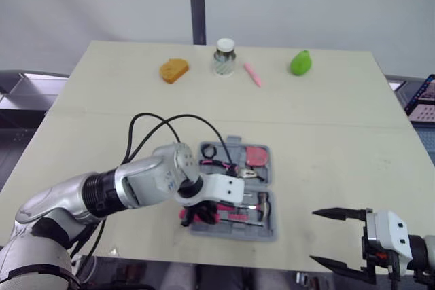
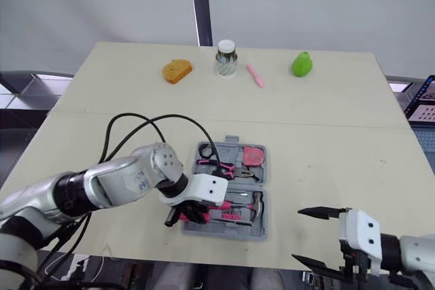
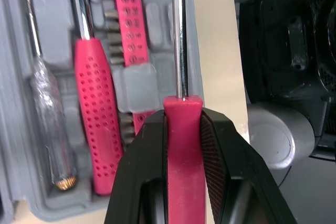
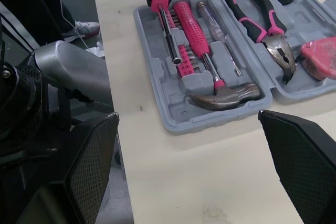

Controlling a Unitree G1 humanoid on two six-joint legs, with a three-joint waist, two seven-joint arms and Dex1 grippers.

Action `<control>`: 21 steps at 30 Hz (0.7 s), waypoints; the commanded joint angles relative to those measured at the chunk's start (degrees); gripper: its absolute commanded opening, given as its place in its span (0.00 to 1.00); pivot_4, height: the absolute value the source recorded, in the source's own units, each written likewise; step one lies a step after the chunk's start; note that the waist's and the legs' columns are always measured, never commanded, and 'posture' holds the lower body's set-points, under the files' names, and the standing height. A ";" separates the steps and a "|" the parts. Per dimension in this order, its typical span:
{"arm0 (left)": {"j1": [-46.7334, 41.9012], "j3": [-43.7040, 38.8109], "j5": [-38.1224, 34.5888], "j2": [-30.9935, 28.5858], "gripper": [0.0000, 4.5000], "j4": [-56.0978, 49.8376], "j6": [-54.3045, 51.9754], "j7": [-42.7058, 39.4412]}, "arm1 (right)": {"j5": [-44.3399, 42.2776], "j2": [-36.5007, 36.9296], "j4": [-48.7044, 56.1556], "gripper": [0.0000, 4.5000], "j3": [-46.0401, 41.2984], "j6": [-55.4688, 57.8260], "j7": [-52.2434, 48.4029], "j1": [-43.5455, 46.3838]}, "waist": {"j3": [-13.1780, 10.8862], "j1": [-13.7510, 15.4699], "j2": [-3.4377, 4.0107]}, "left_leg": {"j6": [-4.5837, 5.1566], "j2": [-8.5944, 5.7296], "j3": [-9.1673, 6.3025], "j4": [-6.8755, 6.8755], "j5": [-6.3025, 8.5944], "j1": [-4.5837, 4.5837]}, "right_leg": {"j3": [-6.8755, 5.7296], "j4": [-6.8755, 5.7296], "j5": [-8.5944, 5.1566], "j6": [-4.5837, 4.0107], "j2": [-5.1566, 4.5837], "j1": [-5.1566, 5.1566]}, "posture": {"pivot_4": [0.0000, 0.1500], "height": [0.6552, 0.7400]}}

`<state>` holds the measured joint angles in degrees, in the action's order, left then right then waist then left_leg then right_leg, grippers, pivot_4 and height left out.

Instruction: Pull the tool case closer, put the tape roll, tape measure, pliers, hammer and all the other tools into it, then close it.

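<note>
The grey tool case (image 1: pixel 232 233) lies open near the table's front edge. In it rest a black tape roll (image 1: pixel 208 150), a pink tape measure (image 1: pixel 256 155), pliers (image 4: pixel 262 19), a hammer (image 4: pixel 226 95), a clear-handled screwdriver (image 3: pixel 50 119) and a pink bit holder (image 3: pixel 128 30). My left gripper (image 3: pixel 182 119) is shut on the pink handle of a metal-shafted driver (image 4: pixel 167 30), whose shaft lies along the case's front-left slot. My right gripper (image 1: pixel 319 236) stands open at the front right, apart from the case, with nothing between its fingers.
Along the table's far edge stand an orange bread-like piece (image 1: pixel 174 70), a glass jar (image 1: pixel 225 58), a pink pen (image 1: pixel 252 74) and a green pear (image 1: pixel 300 62). A black cable (image 1: pixel 163 121) loops above my left arm. The case sits close to the front edge.
</note>
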<state>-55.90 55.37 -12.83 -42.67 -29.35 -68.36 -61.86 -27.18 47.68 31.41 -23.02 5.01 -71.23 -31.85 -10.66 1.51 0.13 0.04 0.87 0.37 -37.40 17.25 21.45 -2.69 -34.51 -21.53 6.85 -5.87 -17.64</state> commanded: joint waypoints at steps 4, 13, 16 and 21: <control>-2.62 5.12 1.60 0.62 0.11 -3.46 -3.29 1.63 | -0.37 1.22 1.17 1.00 2.06 0.00 -0.57 1.98 | 0.00 0.17 0.00 | 0.01 -0.02 -0.04 -0.04 0.00 0.05 | -0.01 0.02 0.00 0.00 -0.02 0.00 | 1.00 0.72; -5.47 7.18 2.21 7.06 0.11 2.47 -6.56 5.91 | -0.75 2.74 2.70 1.00 1.16 0.68 -0.33 1.63 | -0.01 0.16 -0.01 | 0.04 -0.04 -0.07 -0.09 -0.02 0.08 | -0.03 -0.02 0.00 0.00 -0.02 0.01 | 1.00 0.72; -5.81 7.02 1.87 8.03 0.11 2.90 -7.59 7.11 | -1.04 2.97 3.31 1.00 0.52 1.14 -0.30 1.16 | -0.01 0.11 -0.01 | 0.05 -0.04 -0.07 -0.08 -0.02 0.08 | -0.03 -0.03 0.00 0.00 -0.01 0.01 | 1.00 0.72; -5.47 7.20 0.75 10.06 0.11 2.47 -10.28 9.04 | -1.42 2.97 4.09 1.00 0.30 2.10 0.19 1.08 | -0.01 0.04 -0.01 | 0.04 -0.03 -0.08 -0.15 -0.02 0.07 | -0.03 -0.16 0.00 0.00 -0.01 0.01 | 1.00 0.72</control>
<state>-60.67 63.13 -11.37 -33.12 -26.07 -77.89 -53.42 -27.25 50.44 33.61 -20.93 6.84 -71.19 -30.47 -10.67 1.55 0.12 0.08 0.84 0.29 -37.56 17.23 21.52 -2.71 -34.66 -21.52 6.86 -5.88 -17.64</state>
